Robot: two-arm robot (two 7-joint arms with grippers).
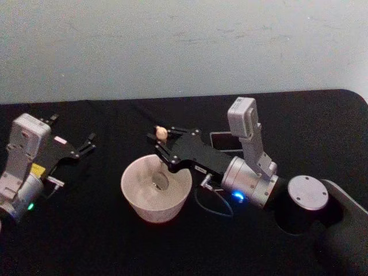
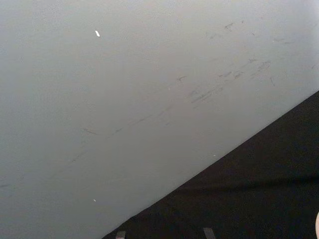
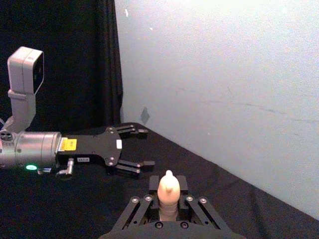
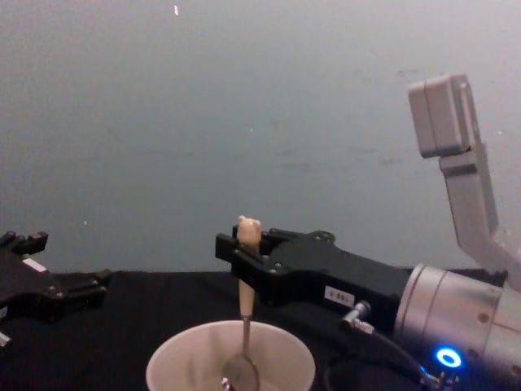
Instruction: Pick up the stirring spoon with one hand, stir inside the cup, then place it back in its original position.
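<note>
Head view: the right gripper [image 1: 164, 148] pinches the stirring spoon [image 1: 161, 133] by its beige handle and holds it upright over the cream cup [image 1: 141, 201]. The spoon's metal bowl is down inside the cup. The dark grey holder [image 1: 221, 141] sits just behind that arm. The left gripper [image 1: 86, 145] hangs well off to the left.

Right wrist view: the left gripper's fingers [image 3: 133, 130] are spread, holding nothing.

Chest view: the spoon's bowl sits low in the cup.

You have two black, flat-plated grippers on silver-grey cylindrical wrists. The right gripper [image 1: 163, 148] carries a small white label [image 4: 338, 296], round screws along its finger links, a thin dark cable [image 1: 215, 210] looping beneath, and a blue light [image 1: 237, 198]. A pale grey boxy camera [image 1: 242, 117] sits on a bracket. The left gripper [image 1: 88, 144] bears a yellow sticker [image 1: 38, 169] and a green light [image 1: 30, 206].
</note>
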